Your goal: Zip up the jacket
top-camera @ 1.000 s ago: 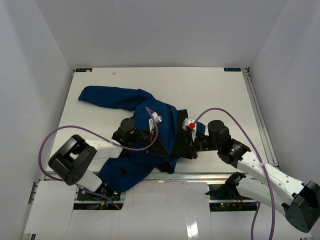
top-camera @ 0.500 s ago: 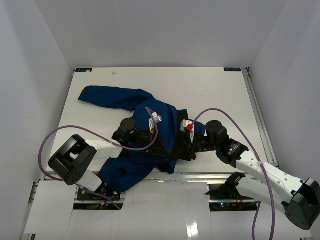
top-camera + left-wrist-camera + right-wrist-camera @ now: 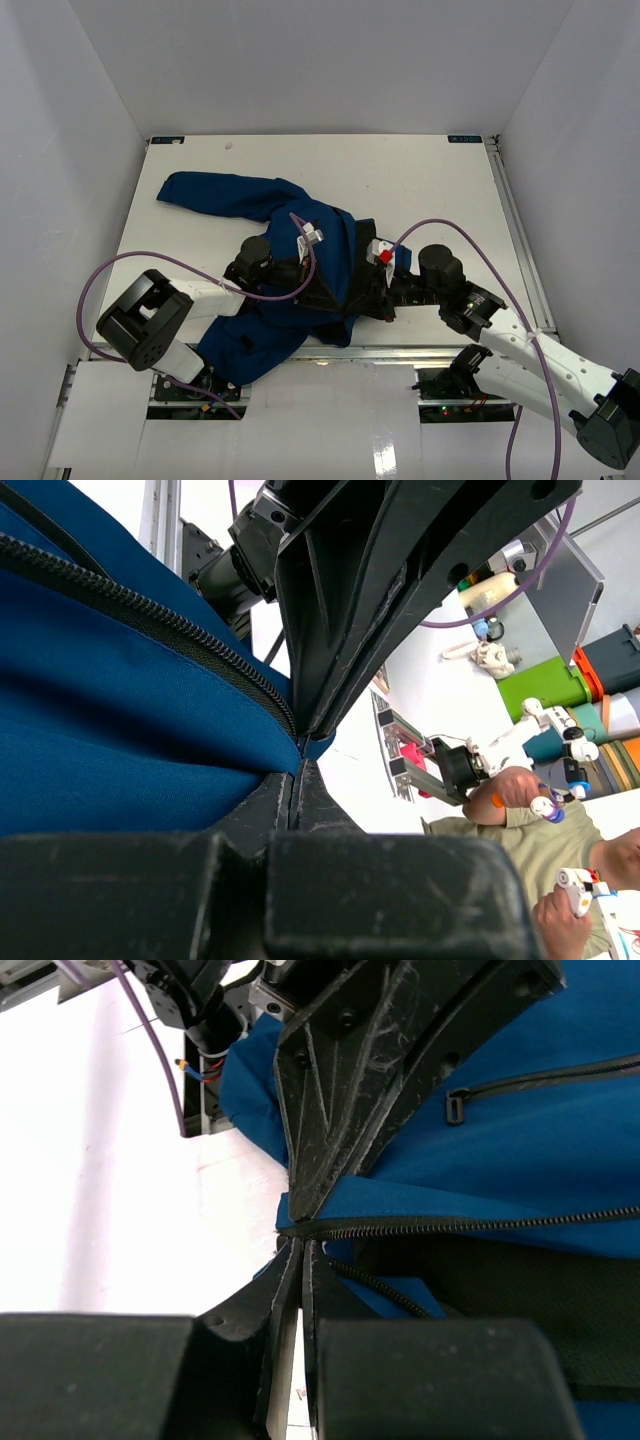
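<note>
The royal-blue jacket (image 3: 250, 195) lies crumpled on the white table, one sleeve stretched to the back left, its black lining (image 3: 355, 255) showing at the open front. My left gripper (image 3: 318, 288) is shut on the jacket's front edge; in the left wrist view the gripper (image 3: 300, 752) pinches blue fabric (image 3: 120, 720) just below the zipper teeth (image 3: 150, 620). My right gripper (image 3: 366, 297) is shut on the other front edge; in the right wrist view the gripper (image 3: 297, 1238) pinches the end of a zipper row (image 3: 450, 1225). Both grippers sit close together near the hem.
The white table (image 3: 420, 180) is boxed in by white walls on three sides. A metal rail (image 3: 515, 220) runs along its right edge. Purple cables (image 3: 440, 225) loop over both arms. A pocket zipper (image 3: 540, 1075) shows on the jacket.
The right arm's wrist shifted slightly left, then back to the right, and its gripper went from slightly open to shut on the jacket. The left arm and the jacket barely moved.
</note>
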Tool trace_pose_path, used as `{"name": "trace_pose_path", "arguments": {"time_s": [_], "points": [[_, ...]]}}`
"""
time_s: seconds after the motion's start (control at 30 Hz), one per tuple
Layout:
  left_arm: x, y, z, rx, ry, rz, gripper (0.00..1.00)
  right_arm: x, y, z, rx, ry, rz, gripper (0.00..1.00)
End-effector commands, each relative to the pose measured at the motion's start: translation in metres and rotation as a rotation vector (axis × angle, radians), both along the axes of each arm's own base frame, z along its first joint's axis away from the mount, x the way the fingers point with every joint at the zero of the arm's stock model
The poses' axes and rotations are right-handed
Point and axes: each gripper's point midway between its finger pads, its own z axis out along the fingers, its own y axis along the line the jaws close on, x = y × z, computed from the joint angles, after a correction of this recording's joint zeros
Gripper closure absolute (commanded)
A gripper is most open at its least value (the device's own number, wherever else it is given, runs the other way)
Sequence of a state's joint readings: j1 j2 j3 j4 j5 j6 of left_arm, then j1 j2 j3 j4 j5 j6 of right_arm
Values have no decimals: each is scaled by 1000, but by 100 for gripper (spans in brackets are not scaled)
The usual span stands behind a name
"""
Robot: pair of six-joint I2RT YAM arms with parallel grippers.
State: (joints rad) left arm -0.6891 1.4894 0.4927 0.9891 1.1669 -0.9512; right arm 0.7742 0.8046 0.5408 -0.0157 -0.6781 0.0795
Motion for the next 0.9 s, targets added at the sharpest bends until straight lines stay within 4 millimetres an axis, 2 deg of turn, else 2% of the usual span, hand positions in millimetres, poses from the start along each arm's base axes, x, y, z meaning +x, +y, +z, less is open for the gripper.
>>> {"name": "trace_pose_path", "arguments": {"time_s": [0.0,0.3,0.67,0.87], "points": [[-8,2,18,-51,-70,-44,100,18,-2,21,15,-70,-92,92],[-8,3,18,-51,-69,-47,100,25,-2,26,10,-74,-125,92],[-9,3,18,-50,-66,-48,100,60,-8,35,-116,-163,-238,92],[-8,2,18,-48,-64,-47,100,58,-6,36,-111,-163,-225,92]]}}
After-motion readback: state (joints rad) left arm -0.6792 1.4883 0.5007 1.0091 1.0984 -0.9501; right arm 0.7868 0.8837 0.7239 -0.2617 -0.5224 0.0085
